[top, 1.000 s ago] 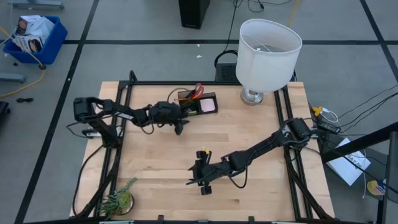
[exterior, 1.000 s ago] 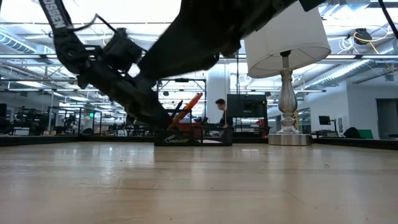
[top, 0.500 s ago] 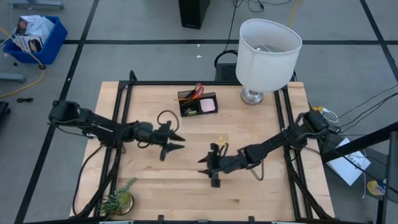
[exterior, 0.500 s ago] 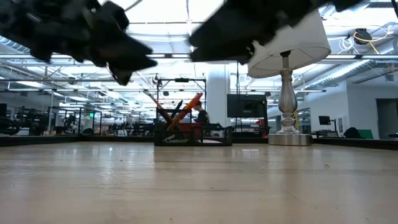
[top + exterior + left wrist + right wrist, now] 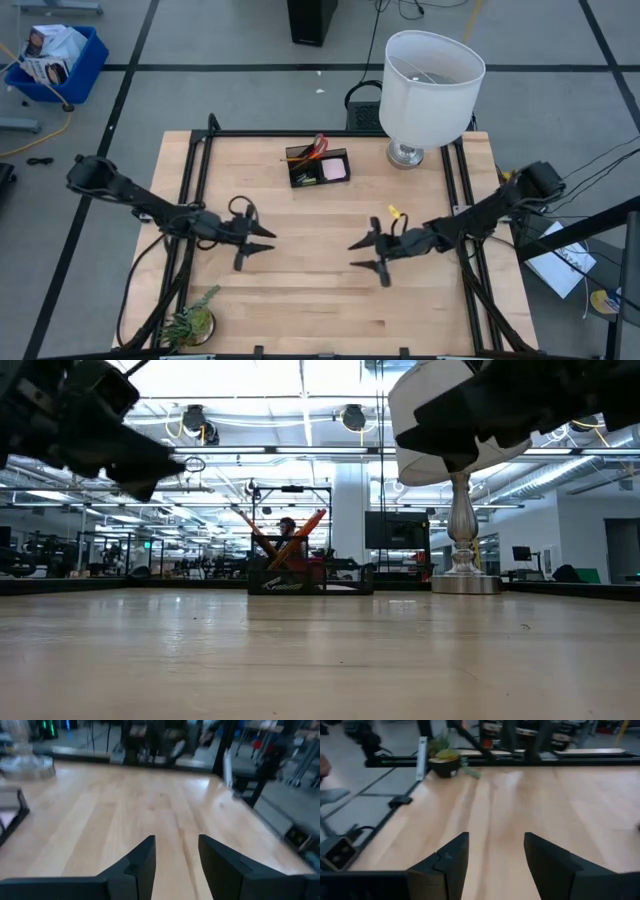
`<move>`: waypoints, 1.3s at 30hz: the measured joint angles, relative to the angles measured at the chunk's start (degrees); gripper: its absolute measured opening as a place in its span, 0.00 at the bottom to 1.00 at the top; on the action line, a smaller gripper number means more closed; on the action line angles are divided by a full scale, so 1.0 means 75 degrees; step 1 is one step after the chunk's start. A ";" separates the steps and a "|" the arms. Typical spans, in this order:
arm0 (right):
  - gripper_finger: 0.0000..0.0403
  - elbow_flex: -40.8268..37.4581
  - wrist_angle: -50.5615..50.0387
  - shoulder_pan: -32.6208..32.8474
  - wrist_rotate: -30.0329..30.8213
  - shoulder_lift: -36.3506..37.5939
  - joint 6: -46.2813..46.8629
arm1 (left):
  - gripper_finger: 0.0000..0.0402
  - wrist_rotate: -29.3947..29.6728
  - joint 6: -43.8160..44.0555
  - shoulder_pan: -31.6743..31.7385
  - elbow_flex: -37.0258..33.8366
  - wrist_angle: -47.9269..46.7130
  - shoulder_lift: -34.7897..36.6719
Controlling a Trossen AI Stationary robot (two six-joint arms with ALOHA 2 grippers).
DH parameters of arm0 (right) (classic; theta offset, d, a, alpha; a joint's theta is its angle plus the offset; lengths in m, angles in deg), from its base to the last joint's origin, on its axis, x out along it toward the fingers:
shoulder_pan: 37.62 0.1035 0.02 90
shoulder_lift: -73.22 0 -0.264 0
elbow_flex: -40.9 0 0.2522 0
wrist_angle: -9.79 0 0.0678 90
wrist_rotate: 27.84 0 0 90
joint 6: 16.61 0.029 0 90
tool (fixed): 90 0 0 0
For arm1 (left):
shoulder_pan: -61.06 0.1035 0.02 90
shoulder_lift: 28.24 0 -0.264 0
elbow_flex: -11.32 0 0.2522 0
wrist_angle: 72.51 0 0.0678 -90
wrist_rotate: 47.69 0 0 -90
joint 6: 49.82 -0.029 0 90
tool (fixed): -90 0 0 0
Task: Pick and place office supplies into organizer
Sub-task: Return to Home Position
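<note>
We're watching the left gripper (image 5: pixel 268 240) hanging over the left half of the table (image 5: pixel 300 305), fingers spread and holding nothing. The right gripper (image 5: pixel 354 255) is facing it from the right half, spread and empty too, the two well apart. Beyond them, the organizer (image 5: pixel 318 167) is sitting near the lamp (image 5: pixel 430 80), with red-handled scissors (image 5: pixel 318 143) and orange pencils (image 5: pixel 308 525) sticking up from it and the pink sticky-note pad (image 5: pixel 337 170) lying inside.
</note>
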 joint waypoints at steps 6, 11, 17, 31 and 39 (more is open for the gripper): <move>0.45 -0.0534 -0.0165 -0.0433 -0.0501 0.1075 -0.0171 | 0.38 -0.0236 -0.0115 0.0179 -0.0183 -0.0419 0.1184; 0.45 -0.0619 -0.0437 -0.0934 -0.1288 0.1843 -0.0421 | 0.38 -0.0289 -0.0174 0.0379 -0.0184 -0.1746 0.2437; 0.45 -0.0687 -0.1298 -0.1252 -0.1470 0.2773 -0.0655 | 0.38 -0.0293 -0.0241 0.0477 -0.0201 -0.2882 0.3990; 0.45 -0.3787 0.1195 -0.1863 -0.2232 0.5515 -0.0618 | 0.38 -0.0222 -0.0221 0.0477 -0.0183 -0.5580 0.7069; 0.45 -0.4106 0.0448 -0.2453 -0.2883 0.6350 -0.0625 | 0.38 0.0120 -0.0165 0.0498 -0.0183 -0.6269 0.7898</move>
